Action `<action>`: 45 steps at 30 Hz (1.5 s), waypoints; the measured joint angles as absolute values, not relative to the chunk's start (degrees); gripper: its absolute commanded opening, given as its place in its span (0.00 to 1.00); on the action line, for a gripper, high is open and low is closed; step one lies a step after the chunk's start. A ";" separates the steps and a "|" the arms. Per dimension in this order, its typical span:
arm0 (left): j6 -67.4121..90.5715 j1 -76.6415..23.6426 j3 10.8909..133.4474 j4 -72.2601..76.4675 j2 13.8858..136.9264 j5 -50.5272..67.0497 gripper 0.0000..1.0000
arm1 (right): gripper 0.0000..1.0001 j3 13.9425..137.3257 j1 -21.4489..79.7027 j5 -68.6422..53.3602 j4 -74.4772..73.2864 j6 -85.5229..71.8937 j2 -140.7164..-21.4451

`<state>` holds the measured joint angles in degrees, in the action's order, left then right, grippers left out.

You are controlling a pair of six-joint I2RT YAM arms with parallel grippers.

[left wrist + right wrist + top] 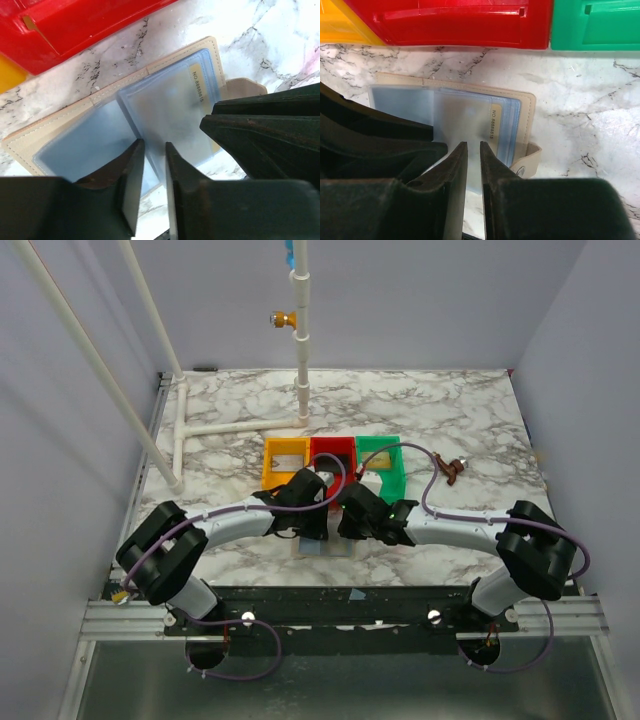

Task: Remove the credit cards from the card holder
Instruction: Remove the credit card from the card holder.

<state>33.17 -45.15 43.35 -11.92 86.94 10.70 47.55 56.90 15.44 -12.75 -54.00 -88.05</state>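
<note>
The card holder (60, 135) lies open on the marble, tan rim up, with blue-grey see-through sleeves fanned out. One tan card (496, 125) printed with a number sits inside a sleeve. One sleeve (462, 117) stands lifted, and my right gripper (474, 144) is slightly open at its near edge. My left gripper (154, 145) straddles the sleeve's fold with its jaws a little apart, marble showing between them. In the top view both grippers cover the card holder (325, 548). A grey card (286, 460) lies in the yellow tray (268, 478).
A red tray (332, 448) and a green tray (392, 480) stand beside the yellow one, just behind the card holder. My right gripper's white mount (372, 480) sits by the green tray. White pipes (240, 426) lie at the back left. A small brown object (452, 472) lies right.
</note>
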 measured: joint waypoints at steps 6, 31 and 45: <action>32.38 -45.23 43.40 -12.21 86.94 9.56 0.00 | 0.33 47.59 56.88 15.42 -12.97 -53.93 -88.07; 43.42 -31.97 26.63 9.67 80.58 32.27 0.00 | 0.44 49.45 56.88 12.67 -10.22 -53.30 -90.50; 49.41 -29.67 22.90 19.33 78.70 38.98 0.00 | 0.43 46.33 54.68 9.65 -4.51 -54.17 -90.06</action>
